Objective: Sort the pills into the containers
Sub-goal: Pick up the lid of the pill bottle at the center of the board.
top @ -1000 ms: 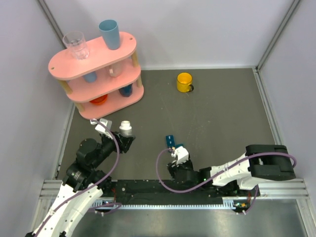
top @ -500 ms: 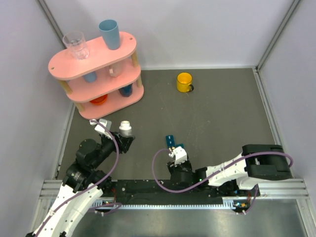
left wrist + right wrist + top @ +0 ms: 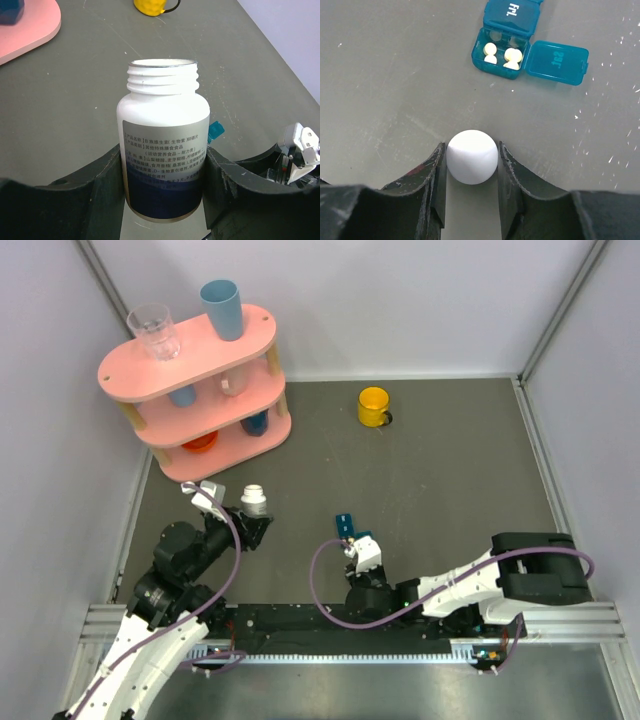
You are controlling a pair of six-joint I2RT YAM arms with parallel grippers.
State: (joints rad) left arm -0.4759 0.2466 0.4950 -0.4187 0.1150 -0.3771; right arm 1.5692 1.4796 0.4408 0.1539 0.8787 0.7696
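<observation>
Now the left gripper [image 3: 164, 156] pinches a smooth white plastic bottle [image 3: 162, 115] around its labelled belly, upright, its threaded neck uncapped. The right gripper [image 3: 471, 161] presses its matte black fingers [image 3: 436, 172] against both sides of a round, glossy white cap [image 3: 471, 156]. Just beyond them the translucent teal pill box [image 3: 497, 69] sits on the scuffed grey table [image 3: 395, 75], one square compartment open with small pale-yellow pills [image 3: 490, 49] inside and its lid [image 3: 555, 62] folded flat beside it.
</observation>
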